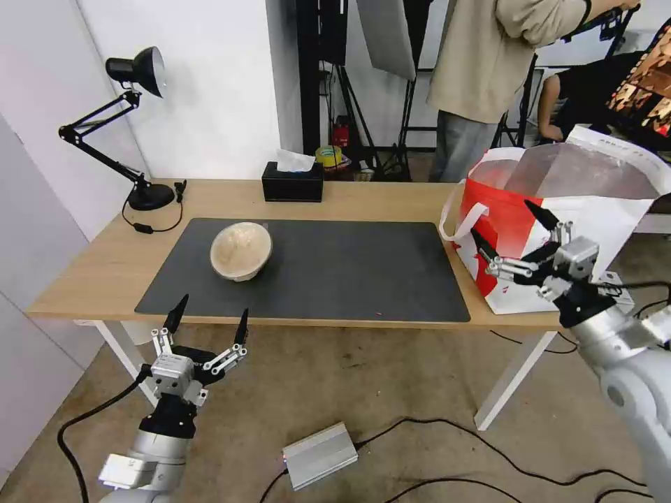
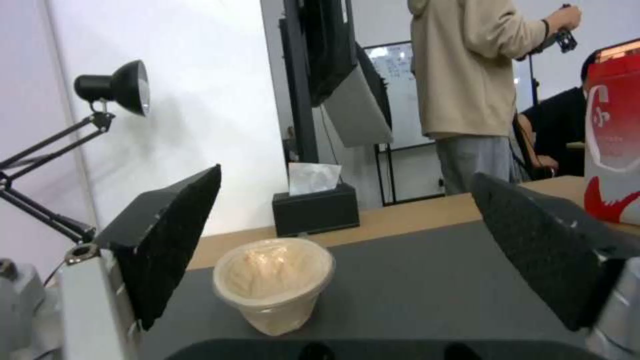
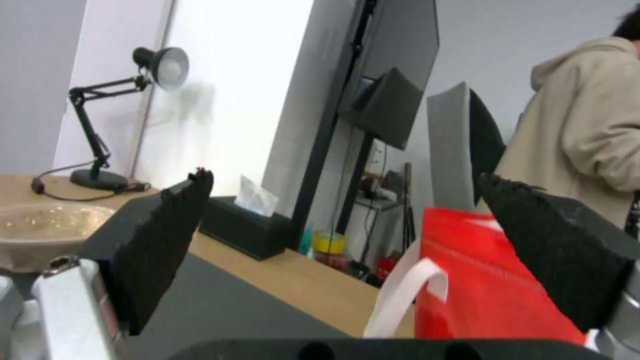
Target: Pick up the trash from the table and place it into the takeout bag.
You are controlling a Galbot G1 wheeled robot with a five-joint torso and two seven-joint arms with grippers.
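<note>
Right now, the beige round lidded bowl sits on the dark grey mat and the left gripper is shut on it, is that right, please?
Not quite. The beige round lidded bowl does sit on the dark grey mat, but the left gripper is open, short of the table's near edge, apart from it, as the head view shows.

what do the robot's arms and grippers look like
Both arms are silver-grey metal with rounded joints and a black wrist section. The left gripper and right gripper each have a boxy silver body, bare metal linkage bars and two tapering black fingers with rough foam-like pads. A black cable trails from each arm.
</note>
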